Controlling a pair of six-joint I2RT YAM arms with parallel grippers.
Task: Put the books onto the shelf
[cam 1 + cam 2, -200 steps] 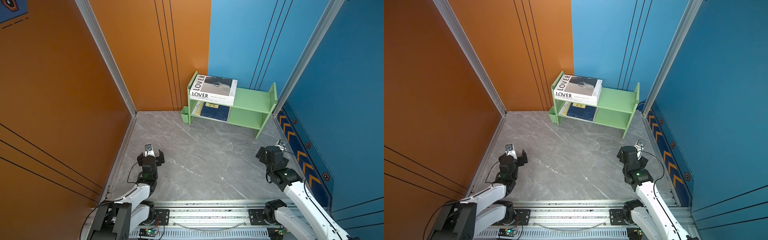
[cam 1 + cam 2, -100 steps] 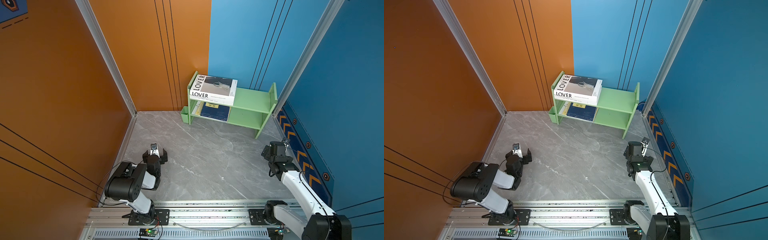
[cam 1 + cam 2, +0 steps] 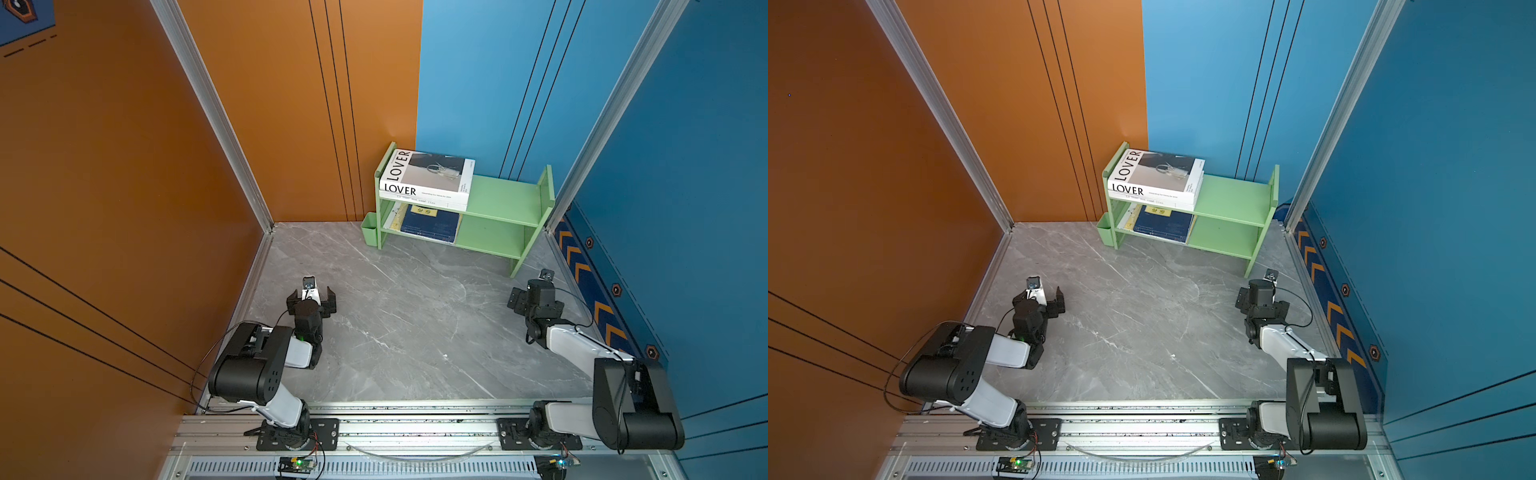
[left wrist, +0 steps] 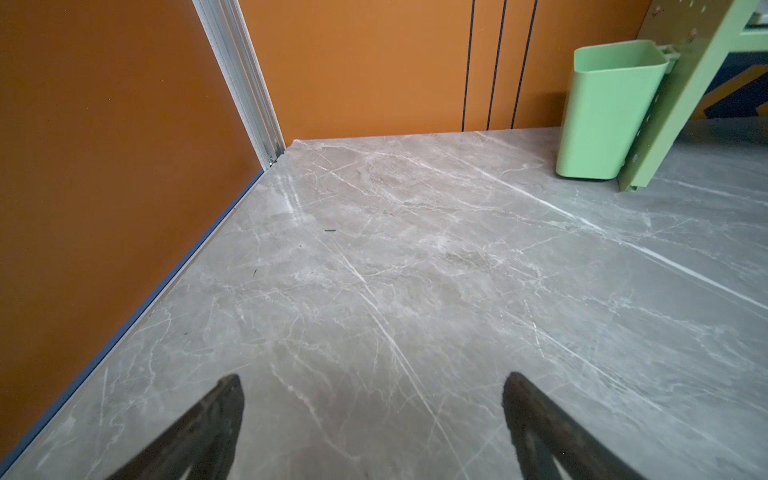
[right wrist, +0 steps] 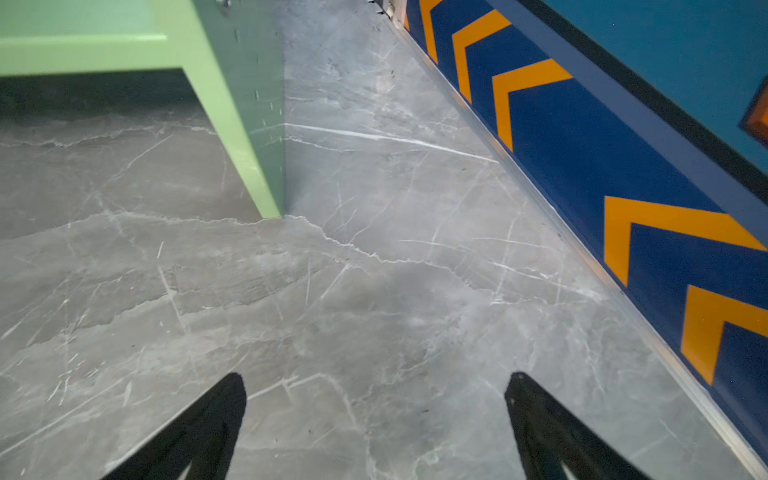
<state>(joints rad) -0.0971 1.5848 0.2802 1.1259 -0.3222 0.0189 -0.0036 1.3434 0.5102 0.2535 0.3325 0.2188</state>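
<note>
A: Report location of the books [image 3: 428,195].

B: Find every visible one on the shelf [image 3: 505,195]. Note the white "LOVER" book [image 3: 432,172] topping a stack at the left end of the upper tier. Note the navy book [image 3: 430,224] lying flat on the lower tier beneath it, atop others. See none on the surface [image 3: 407,324].

A: Report end effector state.

B: Record the left end effector [image 3: 311,293] as spread apart, empty, low over the surface, facing the cup [image 3: 369,228] but apart from it. Record the right end effector [image 5: 377,376] as likewise spread apart and empty, near the right leg [image 5: 249,158] of the shelf.

A: List hazards.

B: Rate contact as the first hazard, by judgement only. Sweeping the right arm inward could strike that leg and shove the shelf. Driving the left arm forward could knock the cup. Rate the white stack second: seated about flush with the tier's front edge, probably prone to sliding off under a jolt. Retract along open paths and avoid any push at the shelf.
</note>
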